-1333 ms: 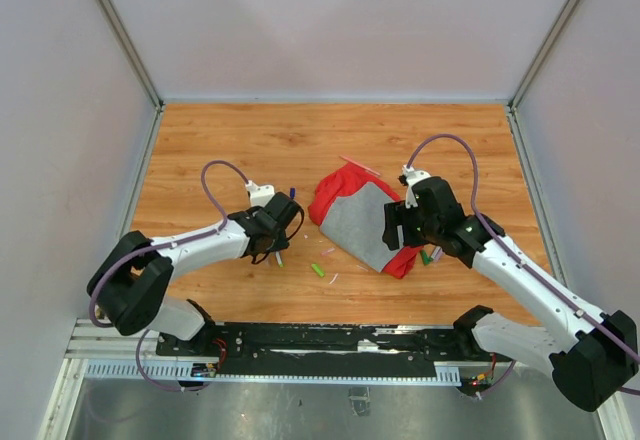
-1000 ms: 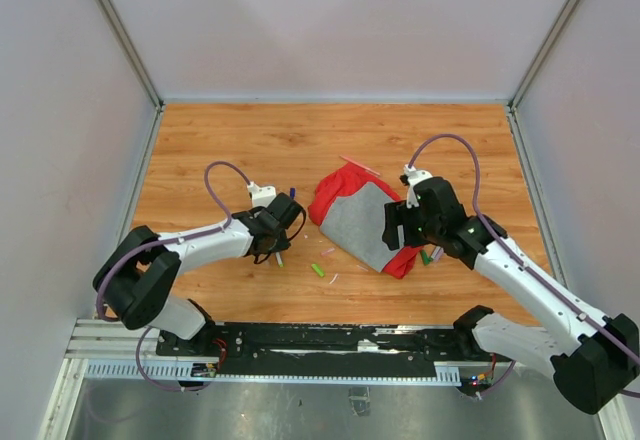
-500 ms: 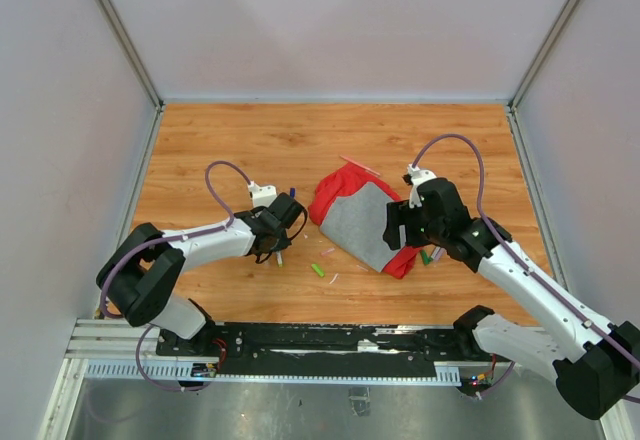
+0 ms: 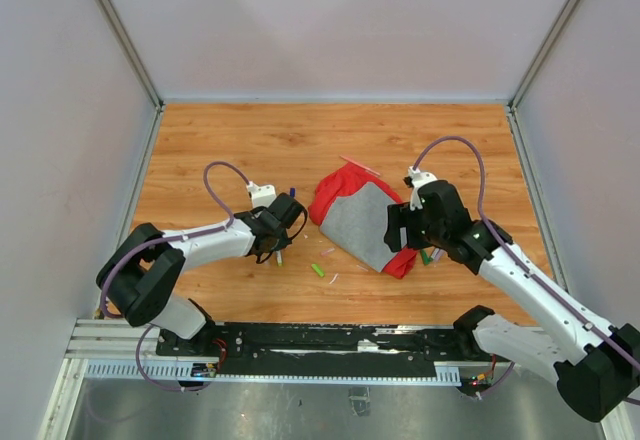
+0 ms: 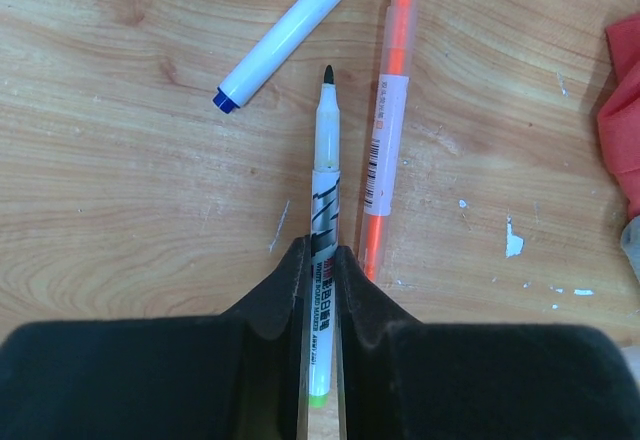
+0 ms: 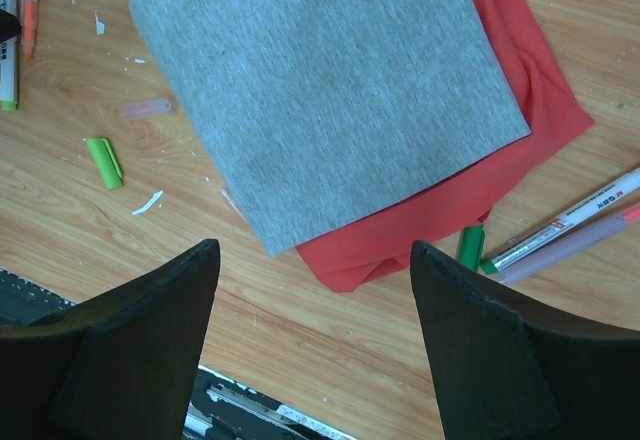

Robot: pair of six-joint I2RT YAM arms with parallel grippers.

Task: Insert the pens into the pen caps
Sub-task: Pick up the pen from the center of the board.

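My left gripper (image 5: 319, 256) is shut on a white pen (image 5: 323, 170) with a green end, its bare black tip pointing away over the wood. An orange pen (image 5: 386, 130) lies just to its right, and a blue-ended pen (image 5: 292, 33) lies farther off. From above, the left gripper (image 4: 283, 222) sits left of the cloth. My right gripper (image 6: 312, 252) hangs open and empty above the cloth's near corner. A light green cap (image 6: 103, 161) and a pale pink cap (image 6: 147, 108) lie left of the cloth. Right of it are a dark green cap (image 6: 470, 246) and two pens (image 6: 566, 222).
A red-and-grey cloth (image 6: 320, 80) lies folded on the wooden table (image 4: 240, 140) between the arms, also seen from above as the cloth (image 4: 358, 218). The black rail (image 4: 330, 342) runs along the near edge. White walls enclose the table on three sides.
The left jaws have closed onto the green-ended pen. The right arm has shifted slightly, its jaws still open over the cloth.
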